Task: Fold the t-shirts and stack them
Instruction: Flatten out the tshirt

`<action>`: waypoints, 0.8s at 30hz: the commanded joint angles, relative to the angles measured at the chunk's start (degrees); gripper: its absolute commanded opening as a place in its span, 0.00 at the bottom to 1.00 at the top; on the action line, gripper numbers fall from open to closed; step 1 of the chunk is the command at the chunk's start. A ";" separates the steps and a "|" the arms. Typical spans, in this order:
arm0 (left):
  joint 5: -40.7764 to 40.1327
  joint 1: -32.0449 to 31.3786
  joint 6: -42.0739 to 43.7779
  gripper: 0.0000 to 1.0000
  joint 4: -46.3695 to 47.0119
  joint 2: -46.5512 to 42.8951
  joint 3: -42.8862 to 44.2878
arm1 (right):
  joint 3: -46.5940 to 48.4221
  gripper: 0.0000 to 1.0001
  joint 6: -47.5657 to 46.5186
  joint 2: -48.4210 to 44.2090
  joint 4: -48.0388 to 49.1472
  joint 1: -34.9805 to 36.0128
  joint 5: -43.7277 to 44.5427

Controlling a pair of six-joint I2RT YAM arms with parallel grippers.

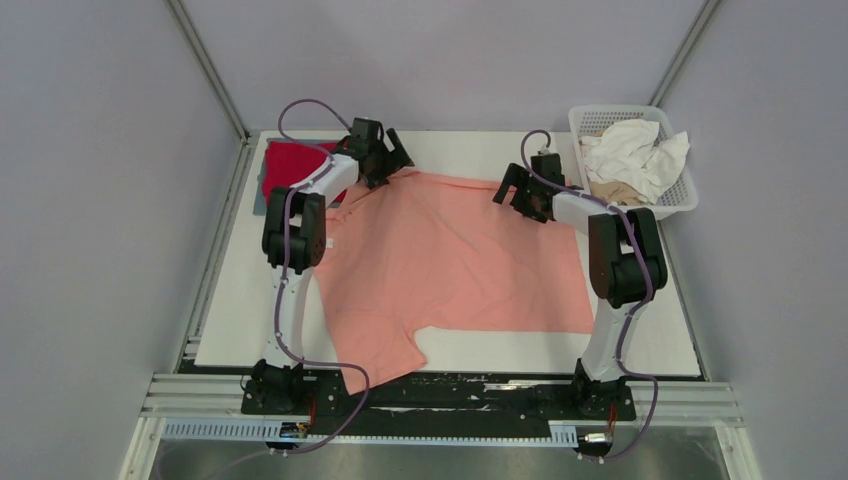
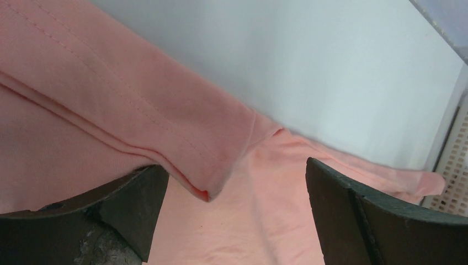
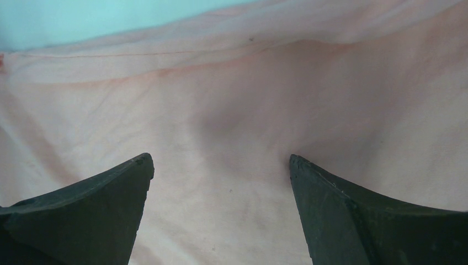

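A salmon-pink t-shirt (image 1: 450,260) lies spread over the middle of the white table, one sleeve at the near left. My left gripper (image 1: 395,155) is open at the shirt's far left corner; in the left wrist view (image 2: 232,165) a folded hem corner (image 2: 207,182) hangs between its jaws. My right gripper (image 1: 510,190) is open above the shirt's far right edge, with flat pink cloth (image 3: 221,138) between its jaws. A red t-shirt (image 1: 290,165) lies folded at the far left on a grey-blue one (image 1: 259,203). White and beige shirts (image 1: 635,155) fill the basket.
A white plastic lattice basket (image 1: 687,195) stands at the far right corner; its wall shows in the left wrist view (image 2: 455,165). Bare white table (image 1: 560,350) lies along the near edge. Metal frame posts stand at the back corners.
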 commanded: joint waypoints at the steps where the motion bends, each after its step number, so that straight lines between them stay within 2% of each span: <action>1: 0.25 0.67 -1.67 1.00 3.11 1.22 3.41 | 1.00 1.00 -1.23 1.39 0.85 -0.10 0.20; 5: 4.11 1.18 -2.19 1.00 2.84 1.41 5.12 | 1.19 1.00 -1.58 1.87 0.43 -0.15 0.96; 10: 7.89 0.85 -0.85 1.00 1.81 -2.69 0.61 | 1.74 1.00 -1.81 2.39 0.01 -0.17 1.35; 15: 6.07 0.23 0.50 1.00 0.81 -7.33 -5.05 | 1.90 1.00 -1.84 2.56 -0.27 -0.15 1.78; 24: 5.64 -0.04 -0.67 1.00 0.46 -5.79 -2.70 | 2.04 1.00 -1.94 2.73 -0.57 -0.14 2.38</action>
